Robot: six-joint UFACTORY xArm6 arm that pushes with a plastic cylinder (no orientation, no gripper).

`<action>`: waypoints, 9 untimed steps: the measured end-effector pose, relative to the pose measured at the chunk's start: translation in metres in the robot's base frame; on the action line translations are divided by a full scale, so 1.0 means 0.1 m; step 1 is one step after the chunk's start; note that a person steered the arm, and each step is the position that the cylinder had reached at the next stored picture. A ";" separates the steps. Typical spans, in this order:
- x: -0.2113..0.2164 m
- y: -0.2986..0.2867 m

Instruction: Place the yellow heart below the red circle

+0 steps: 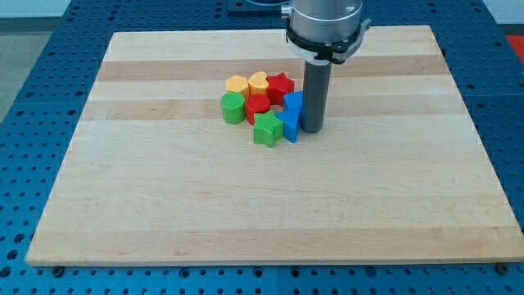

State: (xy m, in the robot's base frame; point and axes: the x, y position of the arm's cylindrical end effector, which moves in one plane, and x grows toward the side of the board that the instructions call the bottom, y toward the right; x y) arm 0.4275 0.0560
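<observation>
The ribbed plastic blocks are sitting bunched together toward the far edge of the pale wooden bench (164, 213). The yellow heart (258, 82) is lying at the cluster's far side, touching the red circle (257, 104) just nearer the bench's near edge. My tip (312, 129) is resting beside the blue blocks (291, 115), on the right. No claw is fitted, only a rod. Open wood is stretching toward every edge.

All blocks cluster upper centre of frame on the board (164, 205): yellow hexagon (237, 84), yellow heart (258, 82), red star (280, 84) along the top. Green cylinder (233, 107) and red circle (257, 106) sit under them, green star (267, 129) lowest. Two blue blocks (291, 115) on the cluster's right, my tip (312, 130) just right of them.
</observation>
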 end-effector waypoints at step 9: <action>-0.77 -0.74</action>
State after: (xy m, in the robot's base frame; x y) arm 0.3503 -0.0176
